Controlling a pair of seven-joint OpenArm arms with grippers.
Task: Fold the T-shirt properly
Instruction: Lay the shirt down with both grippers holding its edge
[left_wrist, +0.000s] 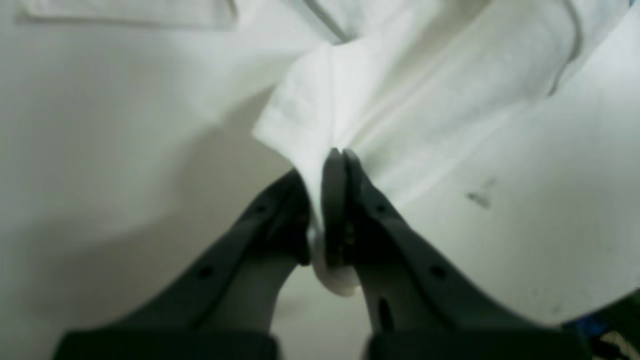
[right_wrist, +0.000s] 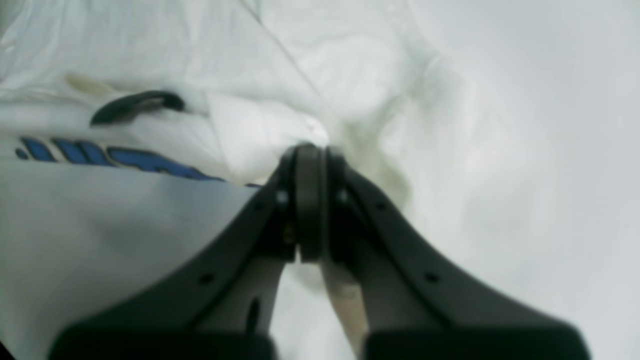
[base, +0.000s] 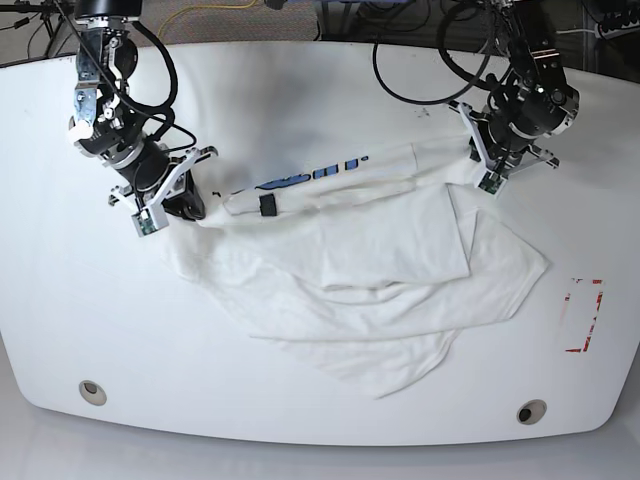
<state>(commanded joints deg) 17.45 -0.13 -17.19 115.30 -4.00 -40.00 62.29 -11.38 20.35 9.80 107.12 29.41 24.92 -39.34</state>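
The white T-shirt lies crumpled across the middle of the table, with blue lettering along its upper fold and a small dark neck label. My left gripper is shut on a bunched fold of the T-shirt; in the base view the left gripper sits at the shirt's upper right. My right gripper is shut on white cloth of the T-shirt beside the blue lettering; in the base view the right gripper holds the shirt's left end.
The white table has two round holes near its front edge. A red-outlined marking lies at the right. Cables trail over the far edge behind the arms.
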